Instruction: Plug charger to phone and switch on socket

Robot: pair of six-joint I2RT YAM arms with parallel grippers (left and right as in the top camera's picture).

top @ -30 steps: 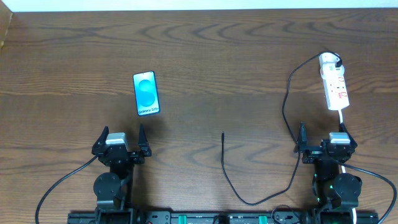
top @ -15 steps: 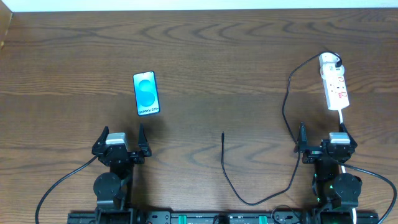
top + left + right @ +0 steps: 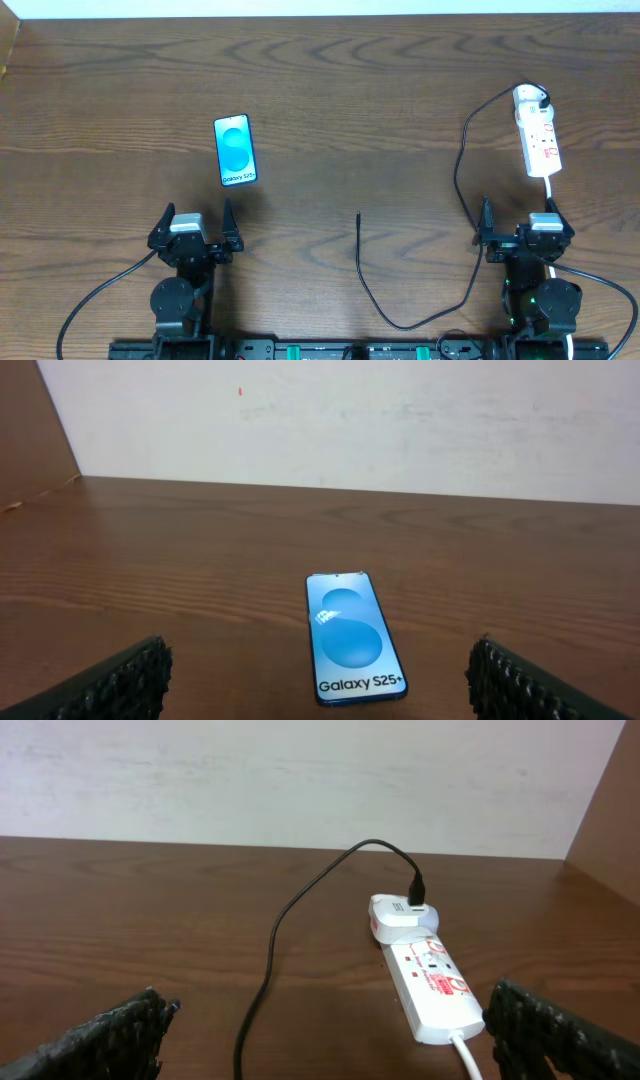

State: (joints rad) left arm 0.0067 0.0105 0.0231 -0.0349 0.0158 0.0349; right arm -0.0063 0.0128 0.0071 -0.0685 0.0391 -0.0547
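The phone point(image 3: 236, 150) lies flat on the wooden table at the left, its light blue screen up; in the left wrist view the phone point(image 3: 353, 637) rests just ahead of the spread fingers. My left gripper point(image 3: 194, 228) stands open and empty near the front edge, below the phone. The white socket point(image 3: 538, 134) lies at the far right with the charger's white adapter point(image 3: 398, 914) plugged into its far end. The charger's thin black cable point(image 3: 459, 190) loops down to a free plug tip point(image 3: 359, 217) at mid-table. My right gripper point(image 3: 520, 225) is open and empty just in front of the socket point(image 3: 432, 991).
A white cord point(image 3: 472, 1059) leaves the socket's near end toward my right arm. The robots' thicker black cables point(image 3: 95, 302) trail by both bases at the front edge. A light wall point(image 3: 340, 410) backs the table.
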